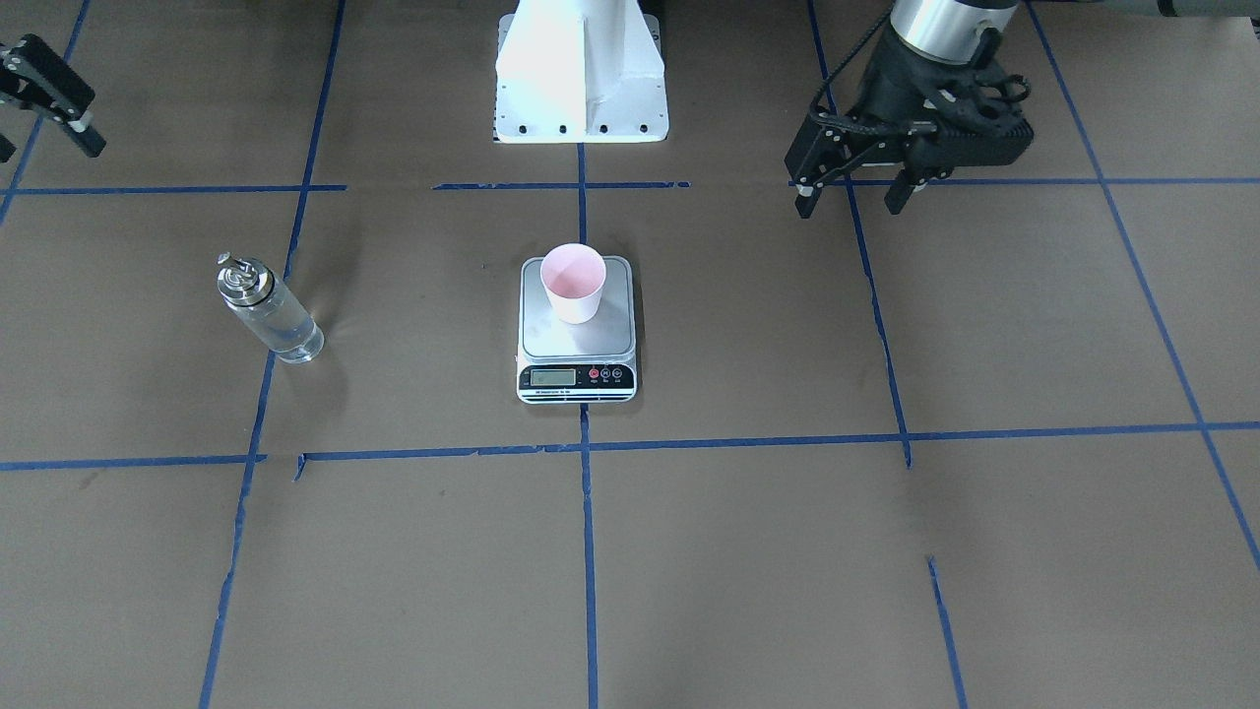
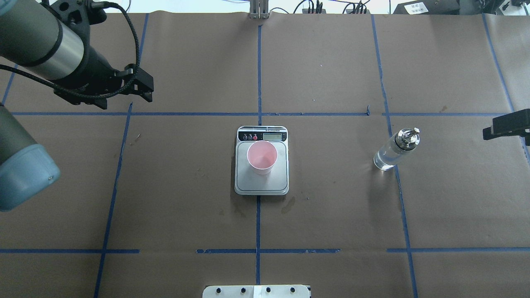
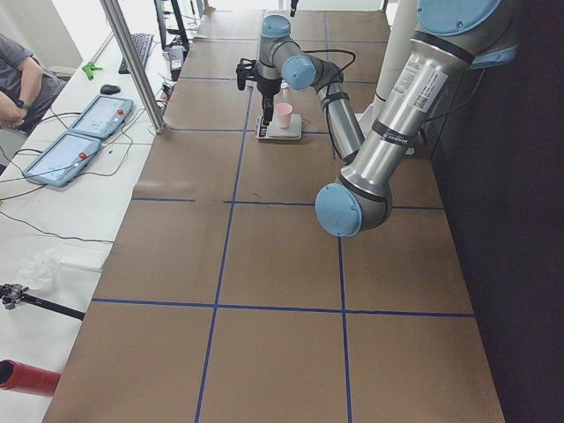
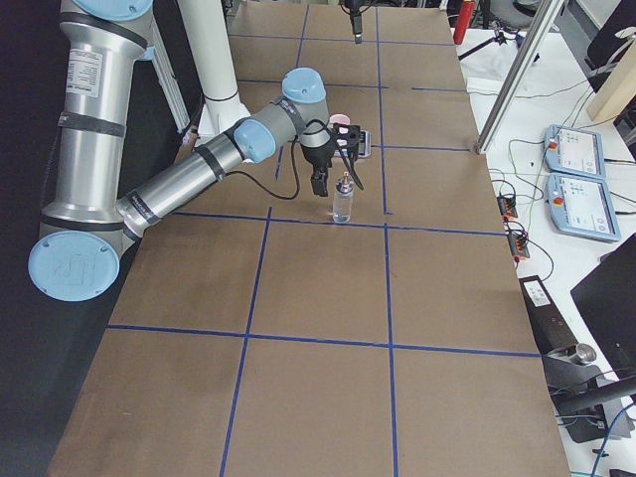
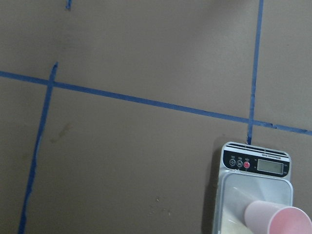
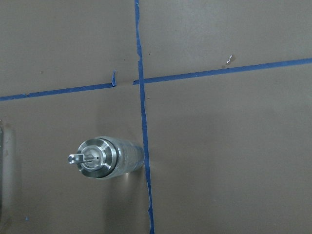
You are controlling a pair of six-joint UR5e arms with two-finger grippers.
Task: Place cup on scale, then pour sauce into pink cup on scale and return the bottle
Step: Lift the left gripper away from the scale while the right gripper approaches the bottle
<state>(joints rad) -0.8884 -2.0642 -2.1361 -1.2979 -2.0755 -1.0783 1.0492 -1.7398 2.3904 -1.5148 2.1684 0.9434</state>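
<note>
One view, the front, with left fingers [image 1: 802, 182] plainly spread; right fingers [image 1: 69, 108] edge-cropped, state unclear

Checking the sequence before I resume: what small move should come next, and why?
Probably bring the right claw across to the bottle and close on its glass body. The cup already sits upright on the scale, the bottle stands untouched on the table, and that claw looks open and empty.
</note>
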